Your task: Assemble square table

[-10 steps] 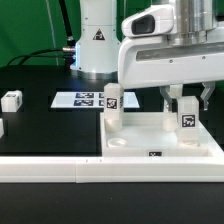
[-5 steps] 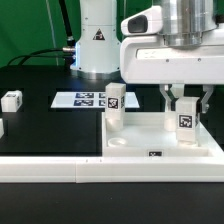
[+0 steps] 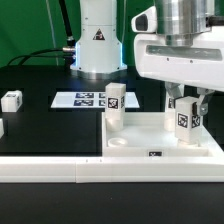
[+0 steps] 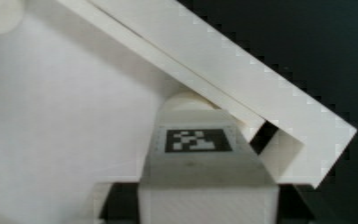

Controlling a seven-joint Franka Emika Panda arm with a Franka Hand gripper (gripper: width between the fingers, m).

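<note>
The gripper (image 3: pixel 185 108) hangs over the right side of the square table (image 3: pixel 150 138) in the exterior view. Its jaws are squeezed on a white leg (image 3: pixel 184 122), one on each side. The leg stands straight up, with its black-and-white tag facing the camera. Its foot is down near the front right corner, but I cannot tell if it sits in its hole. In the wrist view this leg (image 4: pixel 197 150) is right next to the raised rim (image 4: pixel 220 75). A second leg (image 3: pixel 114 105) stands up in the far left corner. The square table lies flat on the black table (image 3: pixel 40 125), just behind the long white rail (image 3: pixel 50 170). A loose leg (image 3: pixel 11 99) lies off to the left of the marker board (image 3: pixel 80 99).
</note>
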